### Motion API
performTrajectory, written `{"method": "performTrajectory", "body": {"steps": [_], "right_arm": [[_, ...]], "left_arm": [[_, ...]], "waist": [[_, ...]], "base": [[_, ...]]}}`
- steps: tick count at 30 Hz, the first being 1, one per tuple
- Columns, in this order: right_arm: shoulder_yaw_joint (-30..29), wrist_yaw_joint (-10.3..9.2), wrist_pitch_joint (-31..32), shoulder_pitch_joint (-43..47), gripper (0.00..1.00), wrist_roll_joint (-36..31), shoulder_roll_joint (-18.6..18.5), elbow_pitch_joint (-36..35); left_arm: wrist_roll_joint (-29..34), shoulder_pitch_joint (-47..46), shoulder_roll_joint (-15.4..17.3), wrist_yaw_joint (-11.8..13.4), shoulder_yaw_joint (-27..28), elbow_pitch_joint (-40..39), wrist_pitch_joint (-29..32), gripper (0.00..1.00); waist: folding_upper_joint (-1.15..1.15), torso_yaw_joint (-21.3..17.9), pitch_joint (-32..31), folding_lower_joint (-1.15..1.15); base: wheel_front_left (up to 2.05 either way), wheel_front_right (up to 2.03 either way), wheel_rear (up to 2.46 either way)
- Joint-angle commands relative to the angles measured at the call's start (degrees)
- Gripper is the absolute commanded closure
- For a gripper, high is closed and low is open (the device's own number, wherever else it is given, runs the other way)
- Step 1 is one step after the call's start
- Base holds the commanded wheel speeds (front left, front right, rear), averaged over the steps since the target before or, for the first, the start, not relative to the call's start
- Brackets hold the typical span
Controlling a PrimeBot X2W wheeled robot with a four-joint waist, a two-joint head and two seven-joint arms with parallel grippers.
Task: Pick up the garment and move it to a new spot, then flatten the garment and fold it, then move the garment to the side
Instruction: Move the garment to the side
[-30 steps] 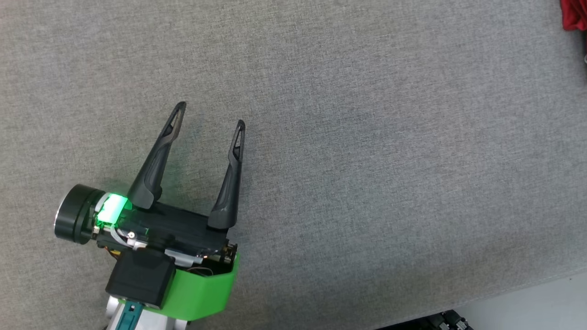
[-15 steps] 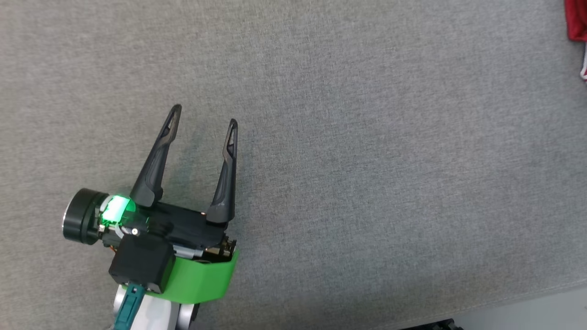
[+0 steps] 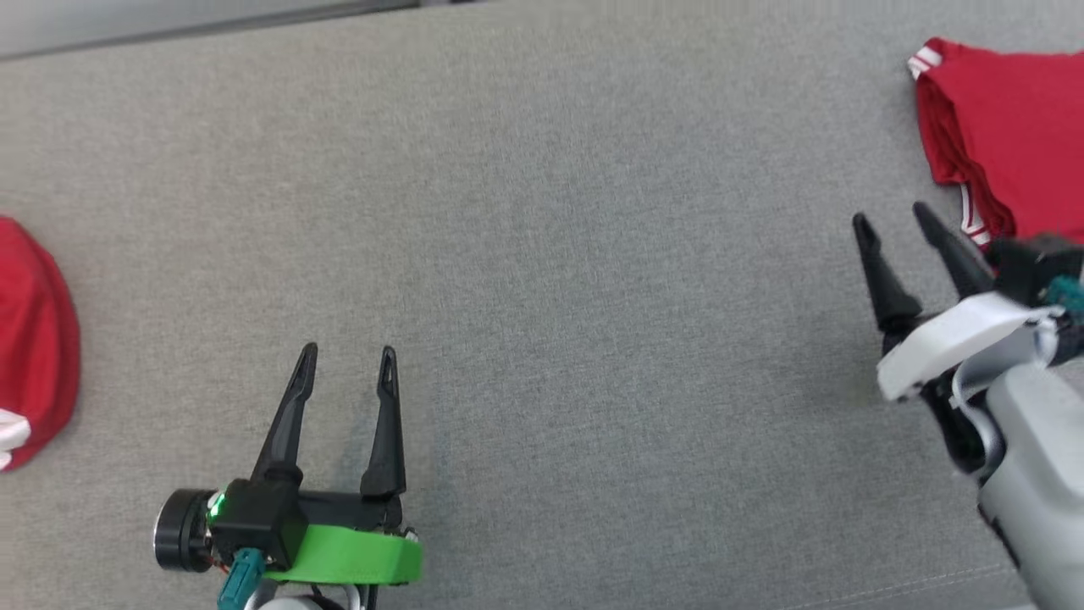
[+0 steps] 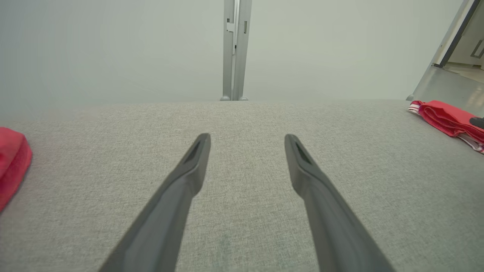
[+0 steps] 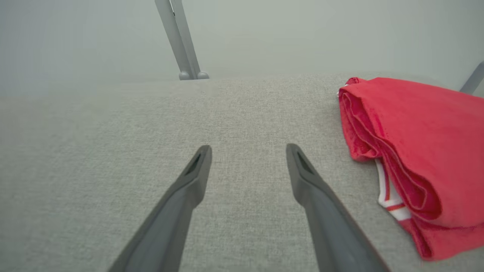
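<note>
Where the head view looked down on the grey fabric surface (image 3: 593,280), the left hand (image 3: 348,350) sat at the lower left with its two dark fingers spread and nothing between them. The left wrist view confirmed this: the left hand (image 4: 247,138) was poised over bare surface, gripping nothing. The right hand (image 3: 892,215) stood at the right edge, fingers likewise parted and empty. In the right wrist view, grey fabric filled the gap between the fingers of the right hand (image 5: 248,148). The folded red garment (image 3: 1008,135), edged with white stripes, lay on the surface at the far right corner, just beside the right hand's outer finger. In the right wrist view the garment (image 5: 427,151) lay to the right of that finger and apart from it. A second red cloth (image 3: 34,339), also bearing a white stripe, lay at the left edge of the surface, well apart from the left hand. A grey metal post (image 4: 234,49) rose behind the far edge of the surface against a pale wall. Compared with half a second earlier, the head camera had shifted. The earlier framing showed just the left hand and a red corner at the upper right. The present framing took in both hands, both red items and the surface's far edge. The left hand was spread in both.
</note>
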Motion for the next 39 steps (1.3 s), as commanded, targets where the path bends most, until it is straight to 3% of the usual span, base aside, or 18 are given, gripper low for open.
{"method": "performTrajectory", "body": {"steps": [1, 8, 14, 23, 39], "right_arm": [[-1.42, -0.11, -0.15, 3.51, 0.0, -2.22, 1.14, -1.4], [-8.99, -0.11, -0.16, 16.91, 0.0, -12.91, 9.72, -12.66], [-11.32, -0.1, -0.17, 24.87, 0.0, -18.62, 14.67, -21.28], [-13.12, -0.1, -0.16, 32.21, 0.0, -22.9, 17.39, -27.96], [-13.6, -0.1, -0.16, 34.69, 0.0, -21.32, 18.11, -27.09]], "left_arm": [[-0.36, 1.67, -0.09, -0.14, 0.42, 0.74, -0.02, 0.0], [-0.72, 6.57, -0.46, -0.43, 2.23, 0.97, -0.03, 0.0], [-0.12, 10.55, -0.57, -0.92, 3.49, 0.32, -0.03, 0.0], [-1.44, 13.01, -0.58, -0.3, 3.17, -0.17, -0.03, 0.0], [-2.33, 12.92, -0.58, -0.54, 2.89, 1.54, -0.03, 0.0]], "waist": [[0.0, 1.9, -10.81, 0.0], [0.0, 2.77, -17.51, 0.0], [0.0, 3.15, -20.82, 0.0], [0.0, 4.11, -23.06, 0.0], [0.0, 3.86, -24.13, 0.0]], "base": [[0.0, 0.0, 0.0], [0.0, 0.0, 0.0], [0.0, 0.0, 0.0], [0.0, 0.0, 0.0], [0.0, 0.0, 0.0]]}}
